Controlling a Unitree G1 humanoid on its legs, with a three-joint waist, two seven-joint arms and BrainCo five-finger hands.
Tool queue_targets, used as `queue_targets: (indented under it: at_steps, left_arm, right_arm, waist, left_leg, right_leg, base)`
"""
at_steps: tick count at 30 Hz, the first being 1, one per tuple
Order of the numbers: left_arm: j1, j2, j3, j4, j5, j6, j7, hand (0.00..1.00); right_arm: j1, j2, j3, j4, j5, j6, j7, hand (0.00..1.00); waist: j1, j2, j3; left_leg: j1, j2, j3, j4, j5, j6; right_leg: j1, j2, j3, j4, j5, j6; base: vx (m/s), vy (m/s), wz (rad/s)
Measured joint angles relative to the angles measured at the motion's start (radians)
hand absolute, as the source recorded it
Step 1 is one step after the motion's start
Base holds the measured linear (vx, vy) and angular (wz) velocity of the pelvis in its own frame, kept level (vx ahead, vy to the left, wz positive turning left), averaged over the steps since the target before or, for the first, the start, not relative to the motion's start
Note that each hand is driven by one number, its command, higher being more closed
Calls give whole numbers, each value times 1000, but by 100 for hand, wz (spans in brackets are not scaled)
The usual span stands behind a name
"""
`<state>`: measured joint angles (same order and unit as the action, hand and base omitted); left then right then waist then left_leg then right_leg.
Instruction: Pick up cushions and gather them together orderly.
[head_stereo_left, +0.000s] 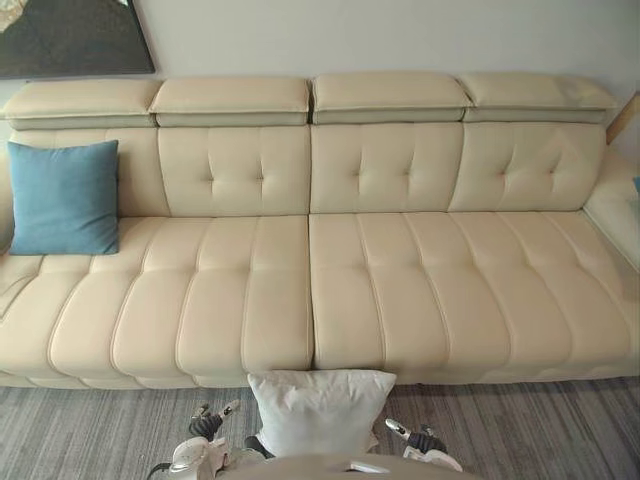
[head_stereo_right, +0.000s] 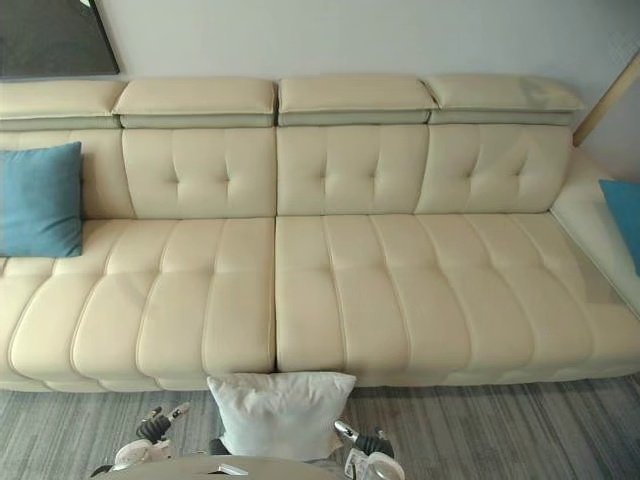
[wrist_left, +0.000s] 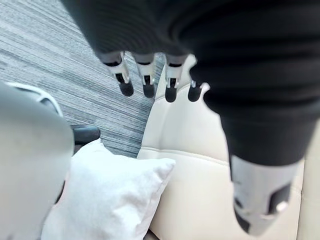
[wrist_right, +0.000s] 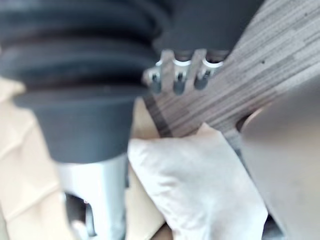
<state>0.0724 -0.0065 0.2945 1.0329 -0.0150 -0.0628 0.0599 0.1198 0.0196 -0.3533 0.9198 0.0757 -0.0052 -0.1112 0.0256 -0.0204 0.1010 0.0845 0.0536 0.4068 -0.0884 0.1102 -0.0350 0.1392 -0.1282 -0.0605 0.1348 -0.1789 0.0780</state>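
Observation:
A white cushion (head_stereo_left: 320, 410) stands on the floor against the sofa's front edge, right in front of me. A blue cushion (head_stereo_left: 63, 197) leans on the backrest at the sofa's left end. Part of another blue cushion (head_stereo_right: 625, 215) shows at the sofa's right end. My left hand (head_stereo_left: 207, 424) hangs low just left of the white cushion, and my right hand (head_stereo_left: 420, 438) just right of it. Both are open with straight fingers and hold nothing. The left wrist view shows the white cushion (wrist_left: 110, 195) below the left hand's fingers (wrist_left: 145, 75). In the right wrist view it (wrist_right: 200, 180) lies apart from the right hand's fingers (wrist_right: 175, 80).
A long cream sofa (head_stereo_left: 380, 290) spans the wall, with bare seats between the blue cushions. Grey striped carpet (head_stereo_left: 80, 430) covers the floor in front. A dark framed picture (head_stereo_left: 70, 35) hangs at the upper left.

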Motion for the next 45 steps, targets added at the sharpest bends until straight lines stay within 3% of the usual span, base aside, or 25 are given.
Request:
queue_targets:
  at_steps: [1,2,4,5,6,8,10,12,13,14,17,22,30,33,34,36,41,44,45]
  left_arm:
    - [0,-1,-7,2,0,0,1,0]
    - [3,-5,-31,3,0,1,0,0]
    - [8,-6,-42,-4,4,0,0,0]
    - [8,-4,-42,-11,9,0,0,0]
    - [0,-4,-39,-23,10,-1,0,0]
    - [-11,2,-39,-23,9,1,1,0]
    - [-25,14,-40,-25,9,1,2,0]
    - [-22,18,-40,-38,9,1,2,0]
    - [-21,19,-41,-40,9,1,2,0]
    - [-19,19,-41,-40,9,1,2,0]
    - [-13,17,-67,-39,10,2,1,0]
    - [-32,18,-103,-18,18,1,1,0]
    - [-45,21,-99,-19,18,-1,2,0]
    - [-85,38,-99,-22,18,0,7,0]
    - [-109,32,-100,-40,16,1,22,0]
    - [-134,30,-102,-54,16,1,31,0]
    - [-235,59,-124,-157,-36,-10,87,0]
    - [-300,87,-120,-196,-63,-26,114,0]
    - [-355,104,-107,-197,-74,-30,124,0]
  right_arm:
    - [-2,-3,-2,-1,1,-1,1,0]
    - [1,-14,0,-2,0,-1,1,0]
    - [4,-32,18,-3,0,-1,0,0]
    - [5,-33,32,-4,-2,-2,0,0]
    - [5,-30,39,-3,0,-3,0,0]
    - [-7,-26,45,-3,0,-9,-2,0]
    - [-10,-24,73,-1,-2,-8,-3,0]
    - [-17,-17,76,-4,-4,-8,-4,0]
    - [-22,-11,76,-6,-5,-9,-3,0]
    - [-24,-7,76,-6,-5,-9,-3,0]
    - [-23,-1,75,-24,-5,-8,-3,0]
    - [-28,2,75,-36,-6,-5,-5,0]
    - [-45,9,78,-35,-44,7,-8,0]
    - [-103,8,109,-40,-44,8,-15,0]
    - [-136,2,127,-44,-44,8,-30,0]
    - [-186,-16,160,-63,-44,8,-42,0]
    - [-287,-75,186,-196,-44,-5,-99,0]
    - [-351,-107,184,-243,-42,-17,-134,0]
    - [-405,-132,180,-245,-41,-19,-161,0]
  waist:
    - [-3,-1,2]
    - [-9,19,1]
    - [-14,30,-5]
    - [-12,25,-8]
    - [-8,22,-8]
    - [-6,24,-8]
    - [-1,0,8]
    - [-3,-1,10]
    - [-4,-18,-1]
    - [-6,-13,2]
    - [-28,-11,-2]
    - [-31,-10,10]
    - [-25,-30,26]
    - [-22,-40,72]
    - [-23,-13,88]
    - [-18,21,118]
    - [-17,31,210]
    - [-17,47,265]
    - [-17,55,282]
  left_leg:
    - [-1,-3,-8,0,3,1]
    - [-6,-5,-35,0,8,1]
    - [-40,-6,-56,0,5,1]
    - [-58,-7,-57,1,0,1]
    - [-109,0,-69,67,3,36]
    - [-198,12,-88,157,-21,48]
    - [-240,6,-109,215,-52,57]
    - [-237,-8,-110,201,-59,63]
    - [-229,-20,-104,185,-59,64]
    - [-215,-28,-101,162,-53,64]
    - [-127,-65,-80,6,8,65]
    - [-103,-67,-46,2,14,64]
    - [-84,-73,-23,9,-13,78]
    - [-201,-29,-25,216,-104,70]
    - [-337,50,-44,433,-191,71]
    - [-447,123,-60,578,-249,79]
    - [-661,161,-68,726,-277,78]
    - [-774,179,-67,777,-276,78]
    - [-865,186,-69,798,-274,79]
  right_leg:
    - [-1,-2,-6,6,-2,4]
    - [-3,4,-7,13,-8,6]
    - [-14,6,-12,8,-9,6]
    - [-35,2,-18,7,-9,5]
    - [-69,1,-31,8,-8,4]
    - [-104,14,-35,9,-3,-4]
    - [-118,11,-34,30,18,-21]
    - [-120,0,-33,29,31,-10]
    - [-125,-11,-32,36,35,-3]
    - [-126,-17,-29,42,33,-4]
    - [-127,-30,-7,42,16,-5]
    - [-113,-29,31,22,25,-5]
    - [-101,-35,47,12,19,-22]
    - [-148,-30,47,51,8,-31]
    - [-215,7,47,106,17,-17]
    - [-293,52,47,184,10,-3]
    - [-574,57,75,458,-94,-2]
    - [-711,63,89,557,-114,-9]
    - [-815,70,99,603,-115,-11]
  base:
    - [-213,-24,8]
    - [-167,-15,24]
    - [-164,8,33]
    - [-118,36,29]
    - [-29,32,33]
    - [4,28,35]
    - [9,41,29]
    - [44,77,5]
    - [56,57,-11]
    - [52,48,-14]
    - [38,39,-16]
    - [40,4,-26]
    - [51,-3,-8]
    - [-10,-36,1]
    - [-83,-44,-17]
    - [-120,6,-26]
    - [-186,16,-9]
    - [-208,-25,-14]
    - [-207,-35,-12]
